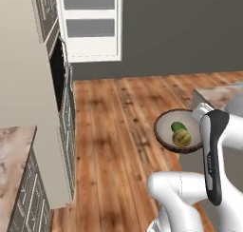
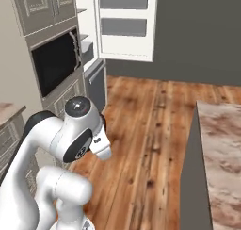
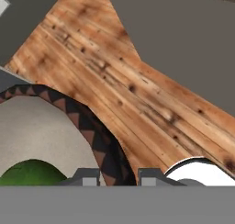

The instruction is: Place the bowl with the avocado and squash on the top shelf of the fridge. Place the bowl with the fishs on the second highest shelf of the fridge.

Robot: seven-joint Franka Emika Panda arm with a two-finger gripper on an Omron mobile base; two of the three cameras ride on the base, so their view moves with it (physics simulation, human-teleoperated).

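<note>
The dark brown bowl with the avocado and squash (image 1: 163,131) hangs above the wooden floor, held by its right rim in my gripper (image 1: 195,116). Inside it lie the green avocado (image 1: 178,127) and the yellow-green squash (image 1: 182,139). In the hand view the gripper (image 3: 117,176) is shut on the patterned rim of the bowl (image 3: 92,131), with the avocado (image 3: 30,172) at the lower left. The fridge (image 2: 84,47) stands far ahead on the left, its white door (image 1: 90,22) swung open and its grey shelves showing. The bowl with the fishs is out of view.
A marble-topped island (image 2: 221,149) runs along the right. To the left stand tall beige cabinets (image 1: 23,74) with a black-fronted microwave (image 2: 54,66) and a second marble counter (image 1: 12,159). Wooden floor (image 1: 114,126) stretches between them toward the fridge.
</note>
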